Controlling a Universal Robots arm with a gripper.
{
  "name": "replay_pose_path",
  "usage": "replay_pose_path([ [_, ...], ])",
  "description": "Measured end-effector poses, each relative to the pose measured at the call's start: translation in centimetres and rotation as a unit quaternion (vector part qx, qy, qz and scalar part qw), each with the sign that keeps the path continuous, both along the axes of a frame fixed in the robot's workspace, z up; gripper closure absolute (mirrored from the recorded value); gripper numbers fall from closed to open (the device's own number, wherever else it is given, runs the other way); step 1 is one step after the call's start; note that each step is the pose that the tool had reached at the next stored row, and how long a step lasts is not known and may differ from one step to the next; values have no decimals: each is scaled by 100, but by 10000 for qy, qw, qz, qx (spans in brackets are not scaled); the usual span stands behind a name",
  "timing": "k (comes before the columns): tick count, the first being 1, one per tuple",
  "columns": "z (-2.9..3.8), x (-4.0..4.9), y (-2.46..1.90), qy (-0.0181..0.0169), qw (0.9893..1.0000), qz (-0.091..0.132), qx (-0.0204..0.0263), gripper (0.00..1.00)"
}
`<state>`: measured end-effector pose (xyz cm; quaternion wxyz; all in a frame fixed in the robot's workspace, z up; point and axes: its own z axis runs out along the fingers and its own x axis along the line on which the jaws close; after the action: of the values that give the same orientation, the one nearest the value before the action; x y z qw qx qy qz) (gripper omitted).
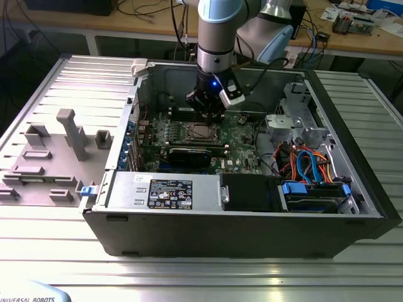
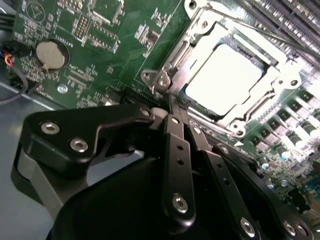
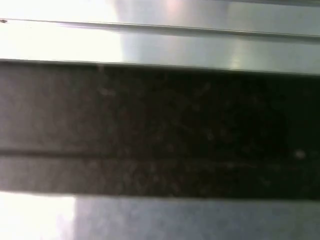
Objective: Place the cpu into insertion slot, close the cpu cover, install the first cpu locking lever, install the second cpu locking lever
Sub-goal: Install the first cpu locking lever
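Tool (image 2: 172,107) fingers pressed together, empty, just beside the covered cpu (image 2: 227,80).

This is a robotics lab or electronics workshop. An opened computer case (image 1: 252,189) lies on its side on a ribbed aluminium tabletop (image 1: 189,270) in the middle of the exterior view, its green circuit board (image 1: 239,135) exposed. Along the top of the frame runs a wooden workbench (image 1: 157,25) strewn with cables and small parts. Grey fixture blocks (image 1: 72,135) stand at the left.
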<state>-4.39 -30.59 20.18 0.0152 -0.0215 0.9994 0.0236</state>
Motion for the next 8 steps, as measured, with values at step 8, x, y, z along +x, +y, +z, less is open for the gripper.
replay_pose_path([
  [8, -4, 1, 0, -3, 9999, 0, 173, 89],
])
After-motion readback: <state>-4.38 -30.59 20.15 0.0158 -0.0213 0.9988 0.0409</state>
